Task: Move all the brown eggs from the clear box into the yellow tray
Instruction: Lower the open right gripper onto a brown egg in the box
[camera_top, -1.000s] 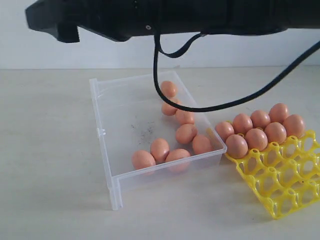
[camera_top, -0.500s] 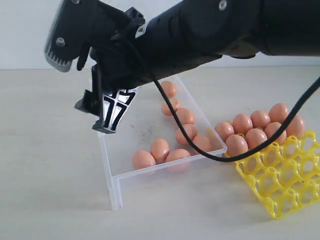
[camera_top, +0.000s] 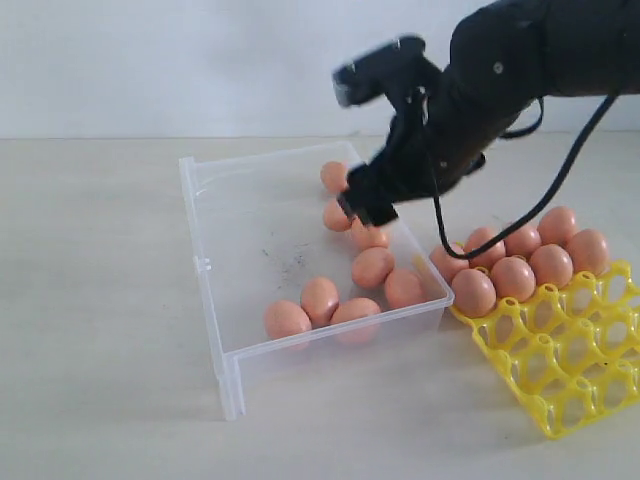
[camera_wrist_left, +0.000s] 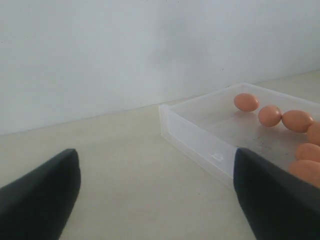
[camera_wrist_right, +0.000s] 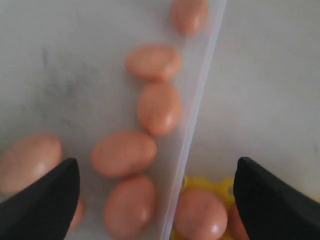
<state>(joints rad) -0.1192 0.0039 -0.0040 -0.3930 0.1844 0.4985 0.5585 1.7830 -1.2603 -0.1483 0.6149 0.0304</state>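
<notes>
**A:** Eggs (camera_top: 372, 267): gripper status?

**B:** Right gripper (camera_wrist_right: 156, 197) spread wide, holding nothing. It hovers over the box's (camera_top: 245, 220) right wall, above the eggs lying along it. Left gripper (camera_wrist_left: 157, 200) also spread wide and empty, well apart from the box.

**A:** Egg positions?

**B:** Eight in the box: five along the right wall, three by the front wall. Others sit on the tray (camera_top: 560, 370), just beside the box's right front corner.
</notes>
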